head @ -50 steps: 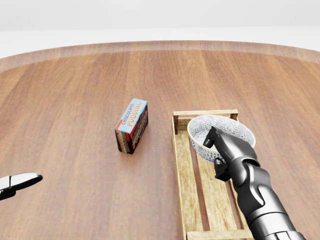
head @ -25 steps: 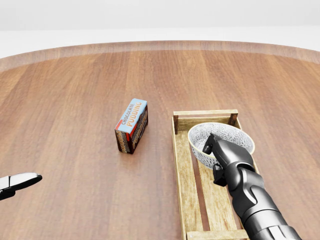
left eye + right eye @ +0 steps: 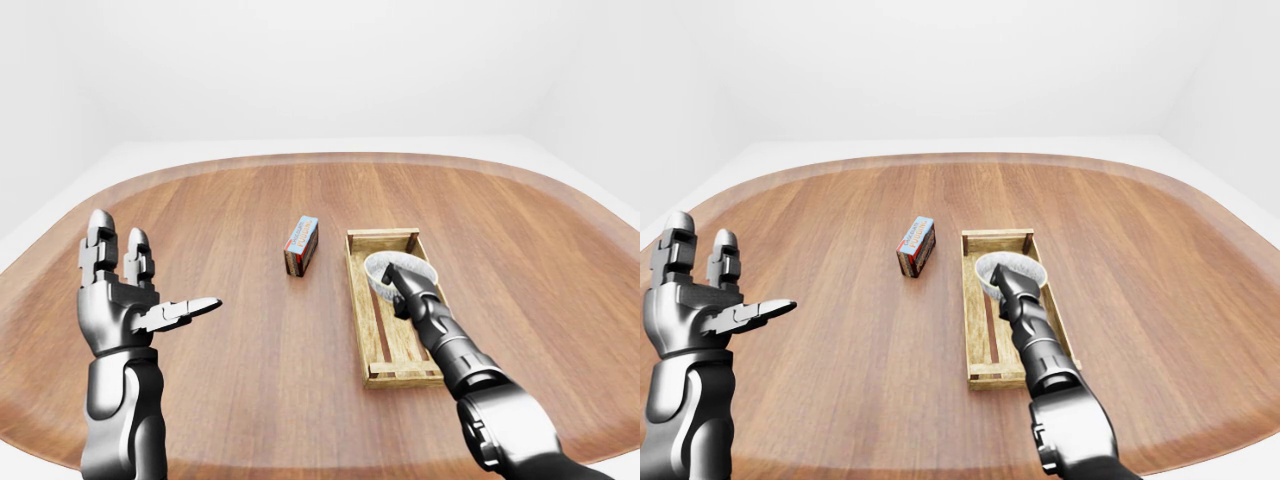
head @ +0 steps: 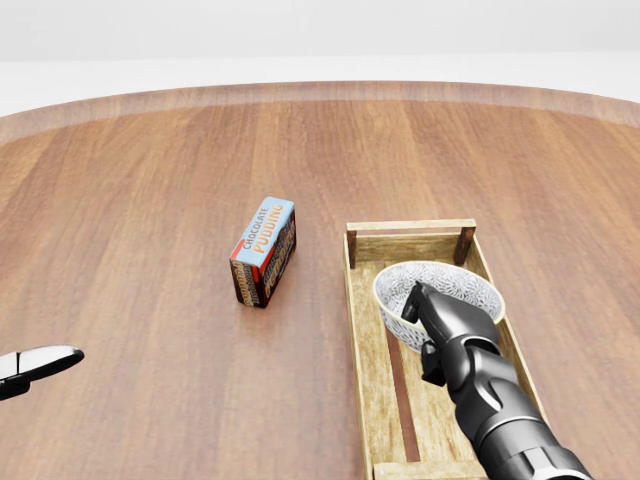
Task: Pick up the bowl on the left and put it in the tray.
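A white patterned bowl (image 4: 455,284) sits low inside the wooden slatted tray (image 4: 357,340), in the tray's upper half in the head view. My right hand (image 4: 426,318) comes up from the bottom right, and its dark fingers are closed over the bowl's near rim. The hand hides that part of the rim. In the left-eye view my left hand (image 3: 128,296) is raised at the far left with fingers spread, holding nothing, well away from the tray. Only one of its fingertips (image 4: 38,362) shows in the head view.
A chocolate pudding box (image 4: 264,250) lies on the round wooden table (image 4: 150,180), a short way left of the tray. The table's curved edge runs along the top of the head view, with white floor and walls beyond it.
My right hand has brought the bowl lower and toward the bottom of the view, down between the tray's walls. The left hand and the pudding box have stayed put.
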`<state>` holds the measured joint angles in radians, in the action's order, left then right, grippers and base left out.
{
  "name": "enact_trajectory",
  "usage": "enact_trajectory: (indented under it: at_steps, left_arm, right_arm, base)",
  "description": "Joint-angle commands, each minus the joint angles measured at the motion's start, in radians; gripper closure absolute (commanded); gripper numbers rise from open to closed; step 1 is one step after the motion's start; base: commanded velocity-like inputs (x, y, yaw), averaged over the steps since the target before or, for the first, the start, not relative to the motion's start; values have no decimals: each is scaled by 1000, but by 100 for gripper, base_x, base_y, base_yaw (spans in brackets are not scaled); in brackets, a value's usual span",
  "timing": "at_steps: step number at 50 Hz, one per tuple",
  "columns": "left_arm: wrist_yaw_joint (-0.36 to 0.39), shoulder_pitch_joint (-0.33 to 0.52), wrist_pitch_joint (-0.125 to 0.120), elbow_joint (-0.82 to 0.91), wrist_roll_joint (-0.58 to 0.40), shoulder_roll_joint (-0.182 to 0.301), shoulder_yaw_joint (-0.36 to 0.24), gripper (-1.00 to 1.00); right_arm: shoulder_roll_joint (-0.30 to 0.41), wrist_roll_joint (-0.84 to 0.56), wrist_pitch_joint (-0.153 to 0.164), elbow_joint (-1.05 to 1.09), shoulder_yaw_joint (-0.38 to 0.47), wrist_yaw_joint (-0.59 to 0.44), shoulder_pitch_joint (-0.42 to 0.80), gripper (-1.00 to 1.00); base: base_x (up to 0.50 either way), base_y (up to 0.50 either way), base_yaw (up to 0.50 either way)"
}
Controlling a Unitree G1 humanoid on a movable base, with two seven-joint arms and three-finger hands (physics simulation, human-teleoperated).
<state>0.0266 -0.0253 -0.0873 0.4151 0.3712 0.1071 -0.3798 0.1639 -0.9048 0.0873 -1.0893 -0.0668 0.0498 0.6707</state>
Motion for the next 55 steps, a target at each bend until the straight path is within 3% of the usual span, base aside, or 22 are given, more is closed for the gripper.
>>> enact_trajectory:
  at_steps: [1,17,18,19,20,21,34,42,52,55]
  left_arm:
    - [0,-2,0,6,0,-1,-1,-100]
    - [3,0,0,0,2,1,-3,-100]
    - [3,0,0,0,2,1,-3,-100]
    - [4,-1,0,2,2,1,-3,-100]
    - [4,-1,0,2,2,1,-3,-100]
    - [3,-1,0,4,4,2,-5,-100]
    - [1,0,0,3,6,1,-6,-100]
    - [1,0,0,-4,3,-1,0,-100]
    - [0,0,0,-1,5,1,-1,-100]
    - [0,0,0,1,6,1,-2,-100]
  right_arm:
    - [-9,-25,0,-39,-4,40,14,100]
    - [-11,-18,0,-54,-8,43,17,100]
    - [-12,-17,0,-53,-7,42,17,93]
    - [-12,-16,0,-53,-7,42,16,41]
    - [-12,-16,0,-53,-7,42,16,41]
    - [-12,-13,0,-50,-6,39,16,-100]
    - [-25,-96,0,222,-30,-91,-98,-100]
    - [-56,-311,0,705,-47,-369,-271,-100]
    - [-117,-578,0,1171,-39,-703,-356,-100]
    - [-131,-628,0,1255,-37,-748,-356,-100]
  base:
    - [0,0,0]
    - [0,0,0]
    - [0,0,0]
    - [0,0,0]
    - [1,0,0]
    - [0,0,0]
    - [0,0,0]
    - [0,0,0]
    - [0,0,0]
    - [0,0,0]
